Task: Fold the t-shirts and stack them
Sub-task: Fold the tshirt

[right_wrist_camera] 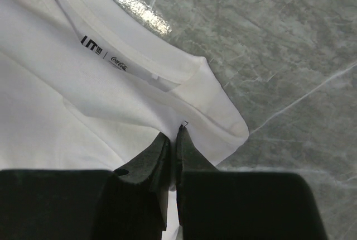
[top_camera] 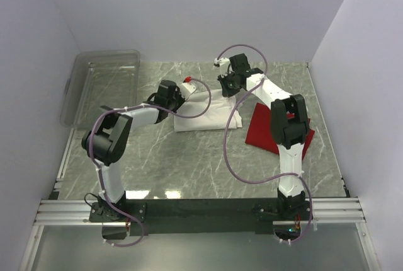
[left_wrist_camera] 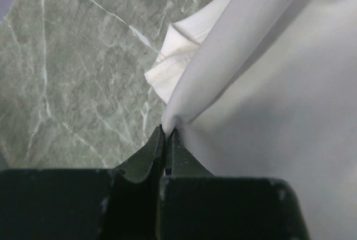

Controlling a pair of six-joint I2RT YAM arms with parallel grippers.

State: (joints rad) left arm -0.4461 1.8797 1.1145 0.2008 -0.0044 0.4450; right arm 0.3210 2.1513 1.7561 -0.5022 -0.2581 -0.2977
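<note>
Both claws are pinched tight on the white t-shirt (top_camera: 204, 118), which lies bunched near the middle of the marble table (top_camera: 189, 164). The left gripper (left_wrist_camera: 167, 135) has its jaws closed on a raised fold of white cloth, with a hemmed corner hanging off toward 11 o'clock in its wrist view. The right gripper (right_wrist_camera: 174, 137) is clamped on the shoulder just below the collar (right_wrist_camera: 139, 56), with the neck label (right_wrist_camera: 103, 56) toward 10 o'clock from its fingertips. The red t-shirt (top_camera: 261, 129) lies flat at about 4 o'clock from the white one, partly under the right arm. The clear bin (top_camera: 82, 104) sits at the table's 10 o'clock corner.

The step in hand looks like spreading or drawing over the white shirt for a fold. To do it well, both arms should lift together and move at the same pace, so the cloth between them goes taut without dragging. Which part the left claw holds is hard to say (possibly a sleeve or side seam), so the pull should be gentle until the shirt's outline shows. Carry the edge toward 6 o'clock and lay it down flat. Open the jaws only once the cloth rests on the table, or the fold will slump.
</note>
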